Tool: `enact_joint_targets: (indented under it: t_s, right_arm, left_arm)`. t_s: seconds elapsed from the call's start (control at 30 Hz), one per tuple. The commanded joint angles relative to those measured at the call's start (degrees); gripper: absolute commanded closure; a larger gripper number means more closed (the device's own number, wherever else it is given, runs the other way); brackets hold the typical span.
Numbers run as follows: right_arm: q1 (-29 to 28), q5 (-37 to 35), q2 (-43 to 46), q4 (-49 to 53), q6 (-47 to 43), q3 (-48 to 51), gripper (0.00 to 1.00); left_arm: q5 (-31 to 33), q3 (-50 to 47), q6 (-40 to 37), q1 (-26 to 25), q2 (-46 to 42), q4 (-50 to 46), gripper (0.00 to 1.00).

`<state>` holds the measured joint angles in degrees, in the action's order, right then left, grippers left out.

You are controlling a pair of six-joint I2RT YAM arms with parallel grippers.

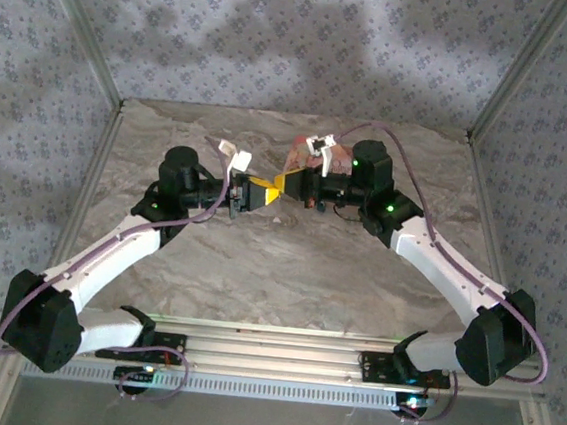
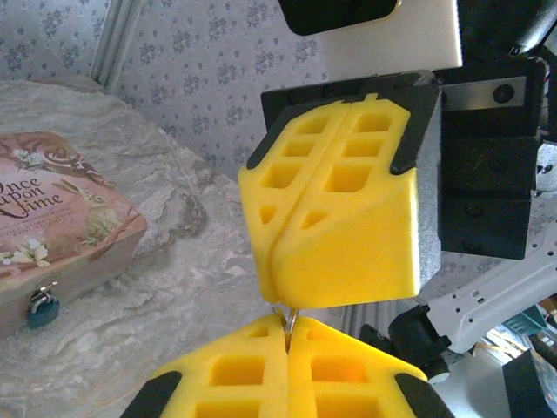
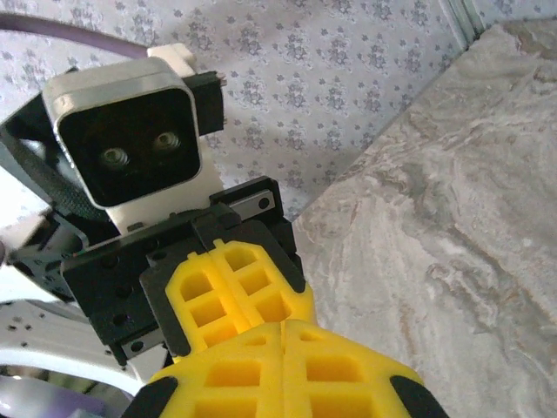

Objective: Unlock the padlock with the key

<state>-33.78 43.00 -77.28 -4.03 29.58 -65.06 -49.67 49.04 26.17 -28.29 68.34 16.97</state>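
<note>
The box point(image 2: 70, 218) is laid flat on the table point(image 1: 288, 273). The padlock point(image 2: 41, 306) is hung low on the box's side wall, close to the table top.

Just beside the box, off its left front corner as seen from above, the left gripper point(image 1: 262, 192) and the right gripper point(image 1: 284, 182) are brought tip to tip. The right gripper is set the nearer of the two to the box. Both are kept apart from the padlock.

The left gripper's pads point(image 2: 348, 374) are pressed together. The key point(image 2: 287, 320), seen as a thin metal sliver, is pinched in their seam. The right gripper's pads are likewise closed flat against each other. The key's free end is met by their lower edge at the seam, but whether it is gripped there cannot be told. From the right wrist, the two sets of pads are seen closed and touching, with bare table to one side.
</note>
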Motion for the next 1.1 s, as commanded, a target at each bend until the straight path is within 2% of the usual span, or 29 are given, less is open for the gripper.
enact_joint_targets:
  t_s: [0.0,0.07,0.1,0.17,0.2,0.3,0.37,0.57,0.8,1.07]
  right_arm:
    - [-0.3,1.7,0.2,-1.5,-0.2,-0.4,1.00]
    - [-0.4,2.2,0.2,-0.4,-1.7,-1.0,1.00]
    - [-0.4,2.3,0.3,1.1,-3.2,-1.6,1.00]
    - [-0.3,2.3,0.1,7.0,-7.8,-4.8,1.00]
    - [-0.3,2.3,-0.2,10.6,-10.5,-6.7,1.00]
    - [0.2,3.6,-1.2,17.7,-15.8,-10.3,1.00]
    - [0.5,5.6,-2.2,19.8,-17.4,-11.7,1.00]
    - [0.6,9.2,-4.8,22.6,-19.2,-14.0,1.00]
    - [0.6,9.7,-5.1,21.1,-18.5,-13.6,1.00]
    - [0.6,9.3,-4.2,19.4,-17.8,-12.8,1.00]
  left_arm:
    - [-0.9,-0.3,0.3,-0.2,-1.2,2.5,1.00]
    - [-0.9,0.1,-0.6,-0.2,-1.3,1.0,1.00]
    - [-0.7,0.5,-1.6,-0.2,-1.5,-1.2,0.97]
    - [-0.6,1.6,-4.1,0.5,-2.0,-6.3,0.64]
    - [-0.7,1.5,-4.4,1.3,-2.5,-7.5,0.55]
    - [-1.1,0.2,-1.8,3.4,-4.0,-5.8,0.42]
    - [-1.4,0.1,-1.1,3.6,-4.9,-4.9,0.38]
    - [-2.2,-0.3,-1.2,2.4,-6.4,-2.5,0.37]
    - [-6.3,0.1,1.1,1.8,-2.7,0.9,0.50]
    - [-7.5,-0.2,2.4,1.4,-1.1,3.7,0.62]
